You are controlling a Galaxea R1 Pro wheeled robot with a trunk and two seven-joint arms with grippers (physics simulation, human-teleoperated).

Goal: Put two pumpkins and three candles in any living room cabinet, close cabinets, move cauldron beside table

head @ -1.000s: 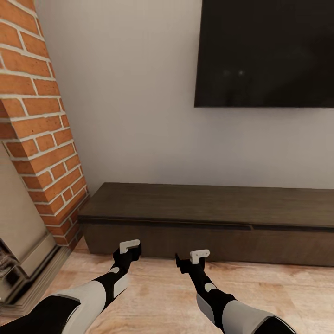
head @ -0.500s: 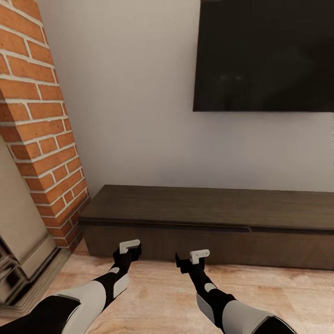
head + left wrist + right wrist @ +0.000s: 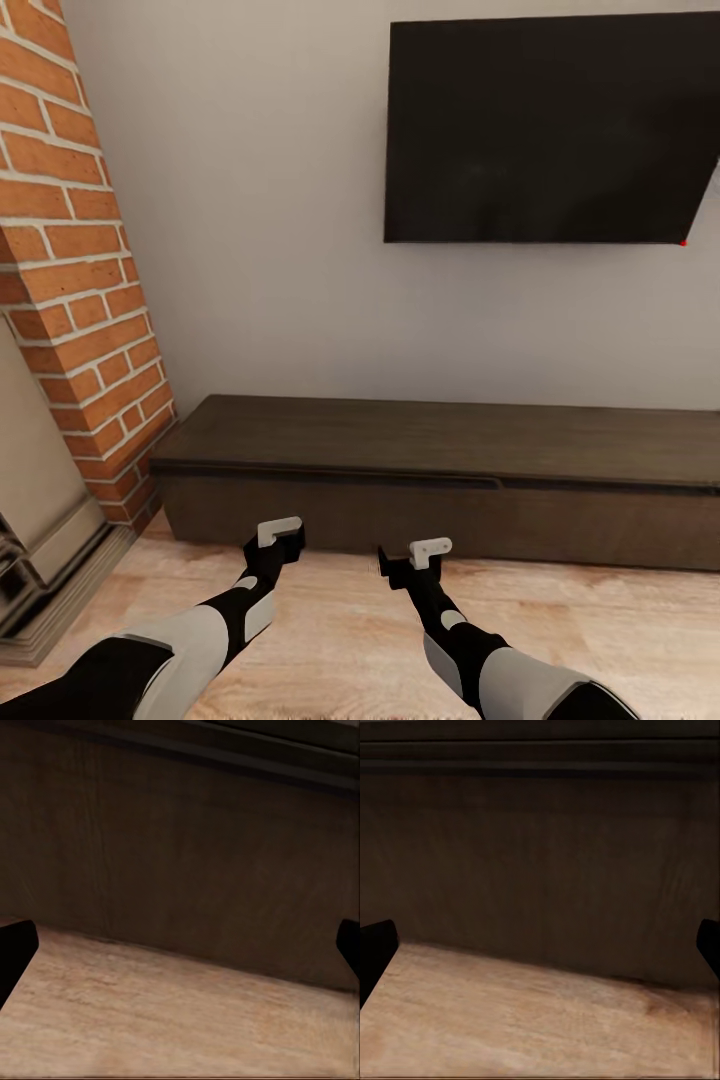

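The cabinet [image 3: 440, 480] lies against the wall under the TV [image 3: 550, 130], its long axis running left to right, drawer fronts shut and facing the robot. Left tool [image 3: 283, 537] and right tool [image 3: 418, 556] hover near its front, both spread wide and empty.

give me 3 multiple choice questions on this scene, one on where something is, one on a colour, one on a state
1. Where does the brick column stand relative to the cabinet?
A. at its left end B. at its right end C. on top of it
2. What colour is the cabinet?
A. white B. dark brown C. red
3. How are the drawer fronts?
A. pulled out B. removed C. closed

Answers: 1 A, the brick column rises beside the left end of the cabinet. 2 B, its wood is dark brown. 3 C, the fronts sit flush, and both the left pincer and the right pincer are open and empty.
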